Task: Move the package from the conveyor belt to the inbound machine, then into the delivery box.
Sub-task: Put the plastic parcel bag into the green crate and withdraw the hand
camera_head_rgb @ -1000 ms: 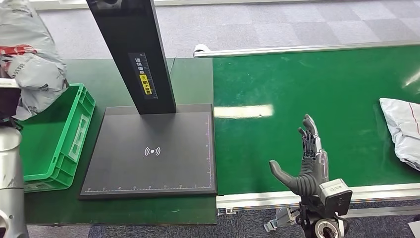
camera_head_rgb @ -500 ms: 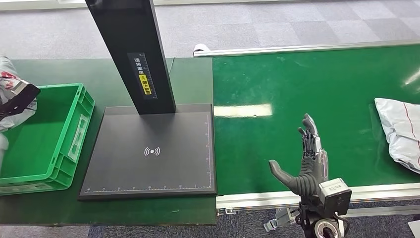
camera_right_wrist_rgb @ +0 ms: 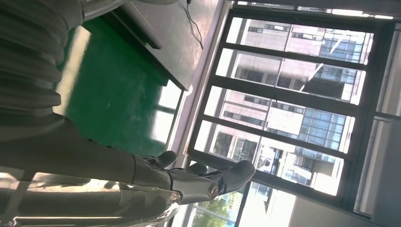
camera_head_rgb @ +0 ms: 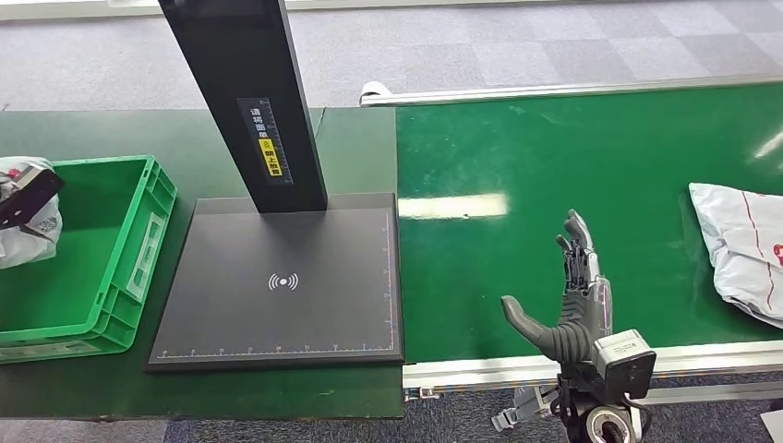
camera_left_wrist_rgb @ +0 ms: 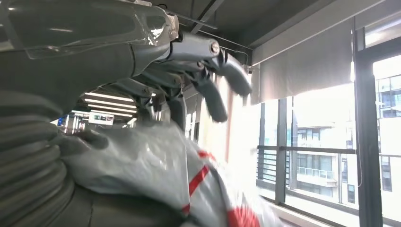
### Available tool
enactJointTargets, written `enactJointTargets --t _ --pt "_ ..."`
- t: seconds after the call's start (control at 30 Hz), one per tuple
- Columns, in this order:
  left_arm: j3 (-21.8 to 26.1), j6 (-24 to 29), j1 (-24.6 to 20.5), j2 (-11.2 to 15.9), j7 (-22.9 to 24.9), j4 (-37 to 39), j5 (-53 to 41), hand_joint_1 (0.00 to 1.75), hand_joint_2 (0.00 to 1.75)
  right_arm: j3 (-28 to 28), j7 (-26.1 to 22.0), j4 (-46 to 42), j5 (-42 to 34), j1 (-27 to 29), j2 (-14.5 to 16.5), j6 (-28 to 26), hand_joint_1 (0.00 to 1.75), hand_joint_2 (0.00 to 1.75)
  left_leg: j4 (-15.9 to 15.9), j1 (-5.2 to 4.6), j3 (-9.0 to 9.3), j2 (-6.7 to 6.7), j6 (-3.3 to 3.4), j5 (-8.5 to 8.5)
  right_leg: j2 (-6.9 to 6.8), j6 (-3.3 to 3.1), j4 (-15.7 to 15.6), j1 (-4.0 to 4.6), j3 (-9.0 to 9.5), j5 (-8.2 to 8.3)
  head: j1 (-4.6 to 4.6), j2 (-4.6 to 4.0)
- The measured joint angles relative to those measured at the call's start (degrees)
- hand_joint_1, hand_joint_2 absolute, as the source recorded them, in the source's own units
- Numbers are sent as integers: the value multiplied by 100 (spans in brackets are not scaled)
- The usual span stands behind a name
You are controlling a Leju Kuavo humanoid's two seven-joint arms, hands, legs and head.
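**Parcel over the crate, right hand waiting at the belt**

Grey carpet tiles [camera_head_rgb: 517, 41] run across the top of the frame, and below them a dark green table [camera_head_rgb: 111, 129] fills the left half. A bright green conveyor belt [camera_head_rgb: 554, 166] takes up the right half, with a glare strip on it near the centre. In the middle sits the black scanner plate [camera_head_rgb: 277, 314], a wireless mark at its centre. Its black post [camera_head_rgb: 249, 92] rises toward the upper left and carries a yellow label.

At the left edge stands the green crate [camera_head_rgb: 138, 249]. There is the grey plastic parcel [camera_head_rgb: 28, 231], poking in from the far left border at the crate's mouth. The left hand [camera_left_wrist_rgb: 189, 61] is releasing it: in the wrist camera the dark fingers are spread above the crinkled grey wrapping with its red markings [camera_left_wrist_rgb: 198, 179], and the thumb is under it.

Lower right of centre, the right hand [camera_head_rgb: 568, 295] is upright at the near edge of the belt. Its fingers are straight, its thumb is spread wide, and it grips nothing.

At the far right border a second grey parcel [camera_head_rgb: 739, 249] lies on the belt, well apart from that hand.
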Motion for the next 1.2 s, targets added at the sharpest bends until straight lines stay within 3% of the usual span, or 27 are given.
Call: enactJointTargets --t 0.47,0.6,0.73,0.87,1.1,1.2 --pt "21 -4 7 -2 -60 9 13 0 175 0 13 5 13 2 -2 -1 0 175 0 0 0 0 0 0 0 0 0 0 -1 0 1 0" --pt "91 -32 55 -9 -226 -51 200 0 175 0 5 27 28 13 -15 -3 0 175 0 0 1 1 0 0 0 0 0 0 -1 0 0 0" --pt "213 -282 130 -64 -713 -179 848 0 175 0 -6 48 33 14 -20 -4 0 175 0 -1 0 0 0 0 0 0 0 -1 -1 0 0 0" --pt "266 -422 391 -247 -1184 -646 1574 0 175 1 5 64 95 -17 -20 24 0 175 0 -3 1 0 0 0 0 0 -1 -2 0 0 0 0" --pt "242 -429 781 -556 -1285 -1598 1896 0 175 2 15 137 105 -104 -25 65 0 175 0 -3 2 0 0 0 0 0 -1 -2 0 1 -1 0" --pt "227 -557 926 -694 -1659 -1975 2401 0 175 2 18 160 105 -109 -30 66 0 175 0 -3 3 -1 0 0 0 0 -1 -2 -1 0 -1 0"
